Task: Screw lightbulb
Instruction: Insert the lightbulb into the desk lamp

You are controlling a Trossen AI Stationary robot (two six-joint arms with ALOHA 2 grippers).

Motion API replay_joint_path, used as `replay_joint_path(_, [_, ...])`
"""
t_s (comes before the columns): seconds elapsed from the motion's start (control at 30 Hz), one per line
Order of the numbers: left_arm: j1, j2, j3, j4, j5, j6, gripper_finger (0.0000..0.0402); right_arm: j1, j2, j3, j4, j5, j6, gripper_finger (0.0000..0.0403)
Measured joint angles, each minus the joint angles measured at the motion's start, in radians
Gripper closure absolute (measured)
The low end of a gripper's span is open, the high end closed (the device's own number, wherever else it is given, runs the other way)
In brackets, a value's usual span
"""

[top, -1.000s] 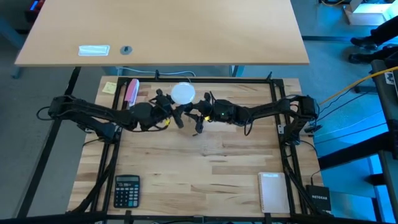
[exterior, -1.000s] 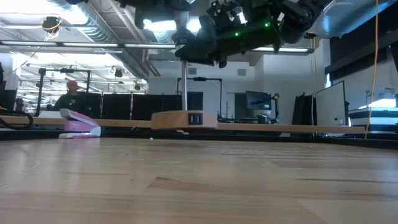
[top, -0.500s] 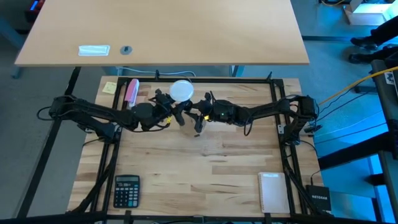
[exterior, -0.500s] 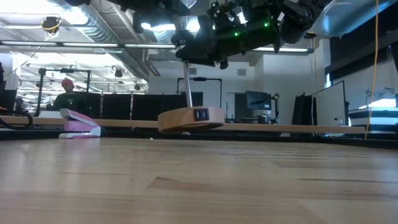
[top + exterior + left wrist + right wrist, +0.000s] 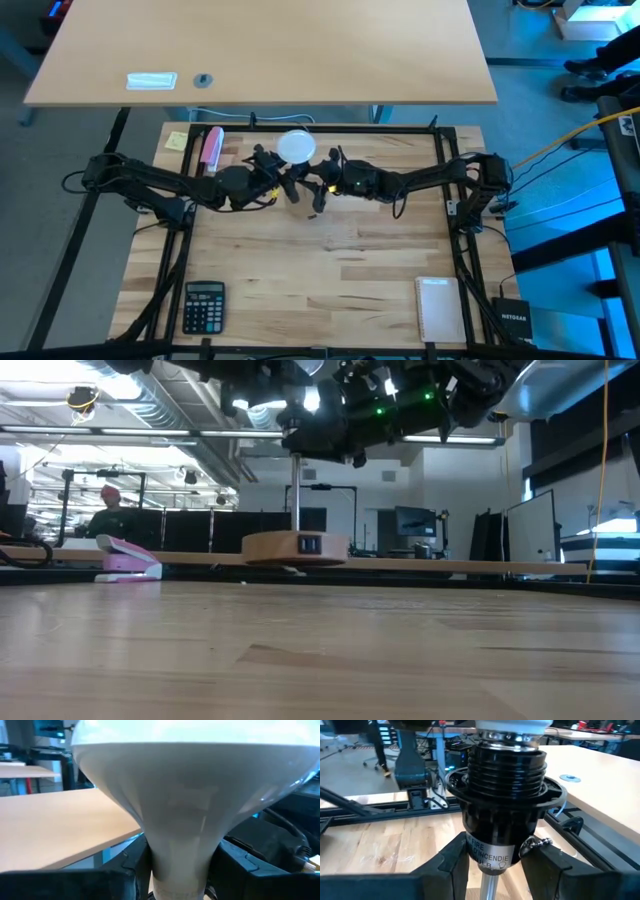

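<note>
The white lightbulb (image 5: pixel 296 148) stands upright above the far middle of the table, its screw base (image 5: pixel 512 737) in the top of a black ribbed socket (image 5: pixel 502 805). The socket sits on a thin metal rod (image 5: pixel 296 495) above a round wooden base (image 5: pixel 295 547). Whether that base rests on the table I cannot tell. My left gripper (image 5: pixel 283 168) comes from the table's left and is shut on the bulb. My right gripper (image 5: pixel 315 180) comes from the right and is shut on the socket. My left gripper pinches the bulb's narrow neck (image 5: pixel 180 865), just below the flare of the globe, between its two fingers (image 5: pixel 120 880). The fingers come in level from the table's left. The bulb stands upright, globe on top. My right gripper pinches the lower, labelled part of the black socket (image 5: pixel 487 852) between its two fingers (image 5: pixel 547 867), just above the rod. The fingers come in about level from the table's right. The socket stands upright, with rod and wooden base hanging below it.
A pink stapler (image 5: pixel 211 147) and a yellow note (image 5: pixel 176 140) lie at the far left. A calculator (image 5: pixel 204 305) lies near left and a notepad (image 5: pixel 439 308) near right. A second table (image 5: pixel 260 50) stands beyond the far edge. A person (image 5: pixel 110 510) sits in the room behind.
The wooden base tipped half a second ago, its right side up in the low view, and swung slightly right. It now hangs level again, back where it was. Both grippers have stayed shut and nearly in place.
</note>
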Motion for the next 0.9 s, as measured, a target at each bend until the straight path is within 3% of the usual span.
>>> replay_joint_path(0.17, [-0.006,-0.005,0.001,0.001,0.094,0.003,0.0259,0.0,-0.034,0.0,-0.027,-0.08,-0.004,0.0252])
replay_joint_path(0.5, [-0.004,-0.035,0.003,-0.043,0.392,0.034,0.026,0.005,-0.101,0.0,-0.101,-0.383,-0.028,0.0253])
replay_joint_path(0.9, [0.002,-0.034,0.022,-0.159,0.632,0.029,0.026,0.006,-0.102,0.0,-0.145,-0.644,-0.022,0.0256])
